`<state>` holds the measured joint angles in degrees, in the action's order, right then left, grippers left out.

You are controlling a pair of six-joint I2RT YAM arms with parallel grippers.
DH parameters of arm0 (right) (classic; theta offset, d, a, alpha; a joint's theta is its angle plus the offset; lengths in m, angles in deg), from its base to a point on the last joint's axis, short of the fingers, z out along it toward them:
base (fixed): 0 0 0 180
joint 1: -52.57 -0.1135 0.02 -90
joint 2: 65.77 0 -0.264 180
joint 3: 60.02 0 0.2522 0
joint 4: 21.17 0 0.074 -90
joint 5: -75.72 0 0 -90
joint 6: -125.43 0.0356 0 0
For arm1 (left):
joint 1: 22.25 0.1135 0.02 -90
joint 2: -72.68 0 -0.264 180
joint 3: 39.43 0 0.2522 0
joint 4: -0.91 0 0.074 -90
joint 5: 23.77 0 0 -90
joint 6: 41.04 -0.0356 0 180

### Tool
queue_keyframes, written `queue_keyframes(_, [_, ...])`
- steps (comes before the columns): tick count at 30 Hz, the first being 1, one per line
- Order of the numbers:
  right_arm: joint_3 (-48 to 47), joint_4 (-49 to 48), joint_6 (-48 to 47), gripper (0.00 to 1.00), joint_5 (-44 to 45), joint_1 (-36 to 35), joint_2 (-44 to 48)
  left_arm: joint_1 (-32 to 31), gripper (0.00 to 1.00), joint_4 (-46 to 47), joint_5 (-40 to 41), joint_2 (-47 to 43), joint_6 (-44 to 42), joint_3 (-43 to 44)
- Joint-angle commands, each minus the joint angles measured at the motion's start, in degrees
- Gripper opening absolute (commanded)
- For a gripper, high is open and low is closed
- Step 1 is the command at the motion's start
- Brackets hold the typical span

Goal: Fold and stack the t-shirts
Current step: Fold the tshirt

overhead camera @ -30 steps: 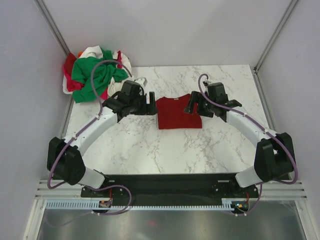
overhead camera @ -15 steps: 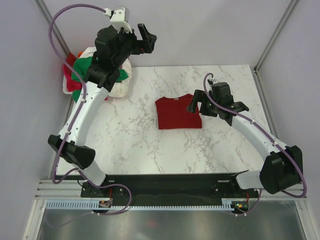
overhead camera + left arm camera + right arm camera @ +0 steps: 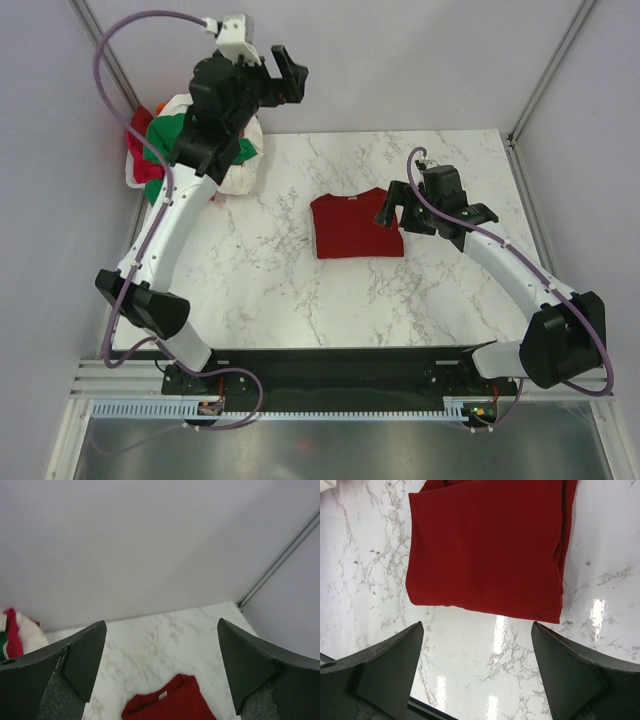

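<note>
Overhead, the left gripper (image 3: 279,80) hangs high above the back-left corner, jaws spread wide with nothing between them; the heap of t-shirts (image 3: 165,150) lies bunched beneath its arm; the right gripper (image 3: 394,208), likewise wide open and empty, hovers at the right edge of the folded dark red t-shirt (image 3: 355,228), which lies flat mid-surface (image 3: 290,300).

left arm (image 3: 170,225): held high, jaws wide apart | right arm (image 3: 510,275): low, jaws wide apart

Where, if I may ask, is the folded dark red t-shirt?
In the top view, the dark red t-shirt lies mid-table, its right edge by the right gripper.
</note>
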<state>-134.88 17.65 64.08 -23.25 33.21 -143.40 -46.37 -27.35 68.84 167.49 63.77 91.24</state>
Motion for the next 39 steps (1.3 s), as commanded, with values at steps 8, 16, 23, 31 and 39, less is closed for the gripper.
queue_keyframes(8, [-0.8, 0.7, -1.0, 0.97, -0.1, -0.2, 1.2, 0.4, 1.00, -5.4, 0.5, -1.2, 9.8, -37.3])
queue_keyframes(16, [-1.7, 3.1, -1.2, 0.97, 0.5, -0.7, 2.7, 0.4, 0.94, -4.0, -4.3, -2.2, 10.4, -46.0])
queue_keyframes(23, [-10.9, 8.3, -4.4, 0.97, 5.7, -1.4, 1.3, -0.5, 1.00, -7.1, -4.9, -12.1, 2.3, -30.3])
queue_keyframes(31, [-55.1, 23.1, -15.1, 0.98, 8.1, -0.3, -11.8, -0.1, 1.00, -19.0, -8.0, -1.6, 1.5, 2.5])
queue_keyframes(39, [-64.2, 20.2, -12.2, 0.98, 6.0, 0.4, -11.3, -0.1, 1.00, -19.6, -8.6, -2.3, 1.6, 3.5])
